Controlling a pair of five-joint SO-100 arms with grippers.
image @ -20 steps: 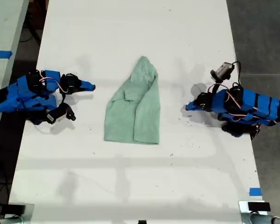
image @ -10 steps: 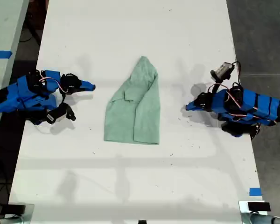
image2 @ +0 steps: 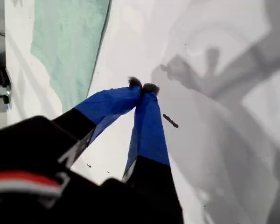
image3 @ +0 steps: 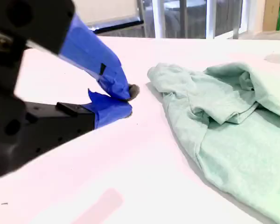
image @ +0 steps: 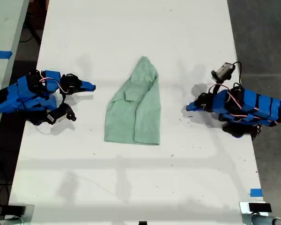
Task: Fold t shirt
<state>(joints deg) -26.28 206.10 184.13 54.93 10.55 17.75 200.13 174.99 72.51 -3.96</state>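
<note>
The t shirt (image: 136, 108) lies partly folded on the table (image: 131, 28); we judge more folds remain. My first gripper (image2: 143, 86) and my second gripper (image3: 126, 99) are closed, empty.

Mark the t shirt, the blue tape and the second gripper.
t shirt (image: 135, 110): exterior view, middle of the fabric.
blue tape (image: 255, 192): exterior view, centre of the strip at the table's edge.
my second gripper (image3: 126, 100): second wrist view, between the closed fingertips.

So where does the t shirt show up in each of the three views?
Exterior view: t shirt mid-table, between both arms.
First wrist view: t shirt beyond my first gripper, apart from it.
Second wrist view: t shirt beside my second gripper.
Shared landmark: white table.
</note>
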